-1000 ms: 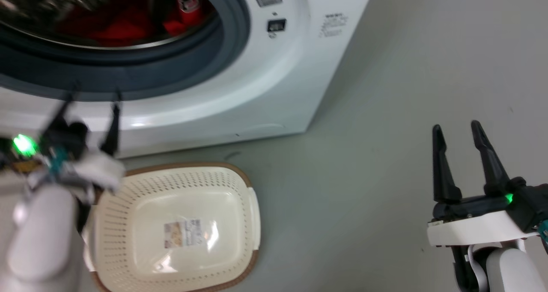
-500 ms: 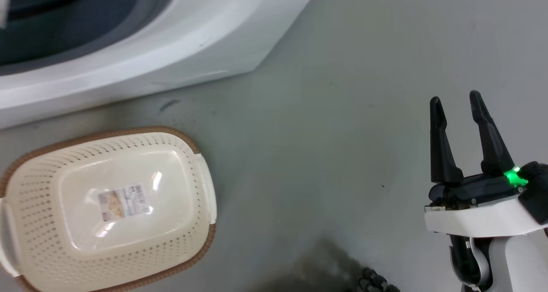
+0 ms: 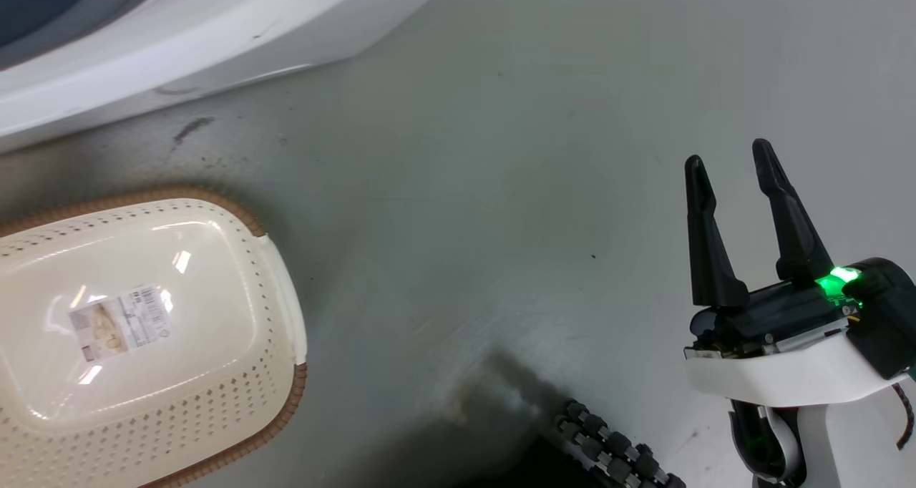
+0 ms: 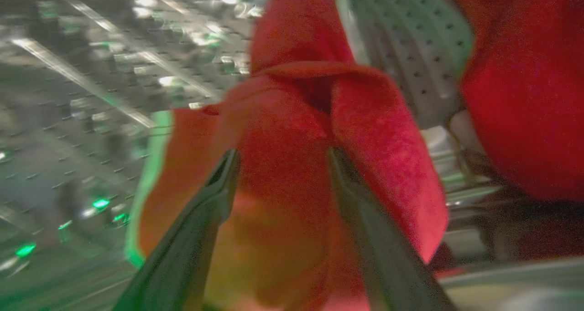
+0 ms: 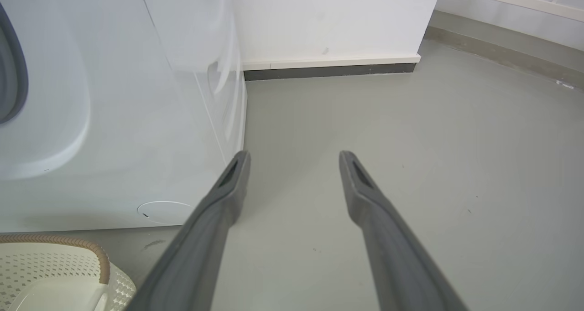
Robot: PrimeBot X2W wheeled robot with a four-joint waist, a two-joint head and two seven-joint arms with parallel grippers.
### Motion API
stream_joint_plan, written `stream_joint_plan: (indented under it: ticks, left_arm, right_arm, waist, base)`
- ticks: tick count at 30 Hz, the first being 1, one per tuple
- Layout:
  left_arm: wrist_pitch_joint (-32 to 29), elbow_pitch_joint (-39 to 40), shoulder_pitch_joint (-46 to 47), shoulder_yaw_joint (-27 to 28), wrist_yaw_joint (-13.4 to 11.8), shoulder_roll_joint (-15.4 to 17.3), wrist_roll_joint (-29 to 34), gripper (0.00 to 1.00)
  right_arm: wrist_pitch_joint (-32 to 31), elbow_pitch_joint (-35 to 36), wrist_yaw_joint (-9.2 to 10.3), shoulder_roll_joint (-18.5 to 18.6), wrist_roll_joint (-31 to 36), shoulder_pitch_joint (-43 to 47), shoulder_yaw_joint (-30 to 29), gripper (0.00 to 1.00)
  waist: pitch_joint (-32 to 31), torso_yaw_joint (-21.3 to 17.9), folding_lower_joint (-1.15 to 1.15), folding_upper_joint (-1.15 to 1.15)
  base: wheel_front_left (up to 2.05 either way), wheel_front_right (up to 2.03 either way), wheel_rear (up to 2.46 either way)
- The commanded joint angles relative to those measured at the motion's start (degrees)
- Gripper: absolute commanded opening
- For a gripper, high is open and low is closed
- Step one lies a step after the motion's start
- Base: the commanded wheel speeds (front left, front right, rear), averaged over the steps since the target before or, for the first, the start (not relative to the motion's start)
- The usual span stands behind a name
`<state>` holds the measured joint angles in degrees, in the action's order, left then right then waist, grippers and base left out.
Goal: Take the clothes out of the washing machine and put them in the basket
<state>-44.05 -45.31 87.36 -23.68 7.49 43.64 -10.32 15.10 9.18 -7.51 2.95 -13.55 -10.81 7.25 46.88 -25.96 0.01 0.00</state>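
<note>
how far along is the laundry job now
Done: nothing, the basket is empty. In hand: the open left gripper straddles one red garment in the drum. Left: grip it, move both garments, the second red garment beside it. The right gripper hangs open.

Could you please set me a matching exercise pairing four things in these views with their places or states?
Things:
1 basket
2 red garment
3 right gripper
4 left gripper

States:
A open above bare floor
B bunched in the steel drum
C empty, standing on the floor
D open, astride red fabric

Pairs: 1-C, 2-B, 3-A, 4-D.
</note>
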Motion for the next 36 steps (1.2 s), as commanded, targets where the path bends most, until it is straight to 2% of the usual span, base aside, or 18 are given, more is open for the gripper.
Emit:
stream_joint_plan:
  ticks: [1, 13, 14, 15, 16, 20, 26, 36]
  left_arm:
    - [-1.49, -0.42, 1.44, -1.01, -0.10, 0.97, -0.80, 1.00]
    - [-6.54, -1.04, 0.69, -5.79, 0.00, 2.68, -6.75, 1.00]
    - [-6.85, -1.10, 0.62, -6.17, 0.01, 2.78, -7.25, 0.91]
    - [-6.84, -0.98, 0.57, -6.63, 0.04, 2.90, -7.64, 0.16]
    - [-6.68, -0.80, 0.61, -7.11, 0.04, 3.14, -7.96, 0.00]
    - [-4.49, -0.14, 1.15, -7.85, 0.00, 4.07, -8.81, 0.00]
    - [1.33, -0.50, 0.92, -8.41, -0.07, 2.59, -10.16, 0.00]
    - [21.24, -4.66, -4.59, -7.89, -0.29, -2.59, -12.50, 0.00]
  right_arm:
    - [0.10, 0.49, 0.04, -0.12, -0.48, -0.97, 0.48, 1.00]
    - [0.10, 0.49, 0.04, -0.12, -1.54, -0.83, 1.61, 1.00]
    - [0.10, 0.51, 0.05, -0.12, -1.61, -0.94, 1.62, 1.00]
    - [0.10, 0.52, 0.04, -0.12, -1.63, -1.06, 1.65, 1.00]
    - [0.10, 0.53, 0.04, -0.12, -1.75, -1.16, 1.66, 1.00]
    - [0.10, 0.15, 0.05, -0.12, -1.92, -1.45, 1.77, 1.00]
    - [0.11, -0.60, 0.05, -0.12, -0.84, -2.25, 1.15, 1.00]
    - [0.10, -1.88, 0.04, -0.10, 2.71, -1.40, -2.21, 1.00]
  waist:
    - [1.17, -1.17, -0.01, 0.00]
    - [2.66, -1.82, -0.01, 0.00]
    - [2.74, -1.80, -0.01, 0.00]
    - [2.81, -1.79, -0.01, 0.00]
    - [2.86, -1.77, -0.01, 0.00]
    - [2.76, -1.75, -0.01, 0.00]
    - [0.64, -0.84, -0.01, 0.00]
    - [-7.47, 2.95, -0.01, 0.00]
  base:
    - [0.00, 0.00, 0.00]
    - [0.00, 0.00, 0.00]
    - [0.00, 0.00, 0.00]
    - [0.00, 0.00, 0.00]
    - [0.00, 0.00, 0.00]
    - [0.00, 0.00, 0.00]
    - [0.00, 0.00, 0.00]
    - [0.00, 0.00, 0.00]
